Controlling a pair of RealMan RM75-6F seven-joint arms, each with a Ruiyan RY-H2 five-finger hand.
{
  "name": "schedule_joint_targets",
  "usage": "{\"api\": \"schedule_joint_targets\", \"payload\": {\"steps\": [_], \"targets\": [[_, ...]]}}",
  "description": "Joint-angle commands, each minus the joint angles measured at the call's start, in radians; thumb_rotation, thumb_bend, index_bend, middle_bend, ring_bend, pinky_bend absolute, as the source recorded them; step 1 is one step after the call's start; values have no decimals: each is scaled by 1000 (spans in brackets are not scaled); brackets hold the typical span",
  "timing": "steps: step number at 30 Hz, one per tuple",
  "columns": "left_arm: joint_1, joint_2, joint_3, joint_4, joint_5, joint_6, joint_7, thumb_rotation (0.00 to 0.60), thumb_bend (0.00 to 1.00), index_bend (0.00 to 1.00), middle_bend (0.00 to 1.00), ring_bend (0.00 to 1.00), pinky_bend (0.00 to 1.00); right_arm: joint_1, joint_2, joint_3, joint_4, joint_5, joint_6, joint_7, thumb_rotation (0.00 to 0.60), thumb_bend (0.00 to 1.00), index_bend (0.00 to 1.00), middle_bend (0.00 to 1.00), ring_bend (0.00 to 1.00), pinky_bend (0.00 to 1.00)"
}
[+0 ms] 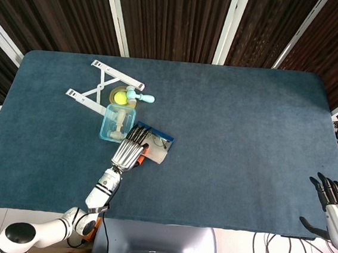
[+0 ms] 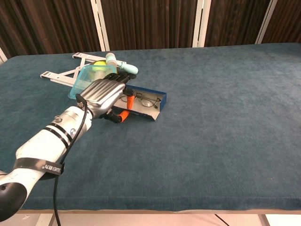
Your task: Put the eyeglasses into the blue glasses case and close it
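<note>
The blue glasses case (image 2: 160, 98) lies open left of the table's middle, and the eyeglasses (image 2: 144, 100) rest inside it against the blue wall. Its grey lid (image 2: 142, 112) stands tilted up from the cloth. My left hand (image 2: 101, 93) grips the lid's near-left edge, fingers over the top and the orange-tipped thumb beneath. From the head view the same hand (image 1: 128, 152) covers the left part of the case (image 1: 164, 136), with the eyeglasses (image 1: 159, 142) showing beside the fingers. My right hand (image 1: 332, 205) hangs with fingers spread and empty off the table's near right corner.
Just left of the case sits a clear blue box (image 1: 115, 124). Further back lie a teal-handled toy with a yellow ball (image 1: 130, 97) and a white folding stand (image 1: 92, 93). The dark blue cloth (image 1: 245, 140) spreads to the right.
</note>
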State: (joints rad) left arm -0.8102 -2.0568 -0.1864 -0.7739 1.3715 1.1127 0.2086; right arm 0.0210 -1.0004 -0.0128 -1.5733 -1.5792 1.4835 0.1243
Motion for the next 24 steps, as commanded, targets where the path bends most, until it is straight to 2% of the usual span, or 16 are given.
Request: {"api": "schedule_joint_targets", "payload": {"steps": [1, 9, 14, 24], "targets": [[15, 19, 12, -33, 14, 19, -5, 600, 515, 627, 37, 0, 51, 0, -1, 0, -1, 0, -1, -3, 600, 327, 0, 0, 0, 0], [63, 138, 25, -235, 40, 77, 6, 600, 543, 620, 34, 0, 48, -1, -3, -2, -4, -2, 1, -13, 600, 327, 0, 0, 0, 0], [52, 196, -18, -349, -13, 33, 98, 600, 575, 612, 32, 0, 48, 0, -4, -2, -7, 1, -3, -20, 600, 327, 0, 0, 0, 0], [0, 219, -92, -415, -168, -87, 266, 600, 576, 586, 29, 0, 51, 3, 1, 3, -3, 11, -10, -3, 600, 327, 0, 0, 0, 0]]}}
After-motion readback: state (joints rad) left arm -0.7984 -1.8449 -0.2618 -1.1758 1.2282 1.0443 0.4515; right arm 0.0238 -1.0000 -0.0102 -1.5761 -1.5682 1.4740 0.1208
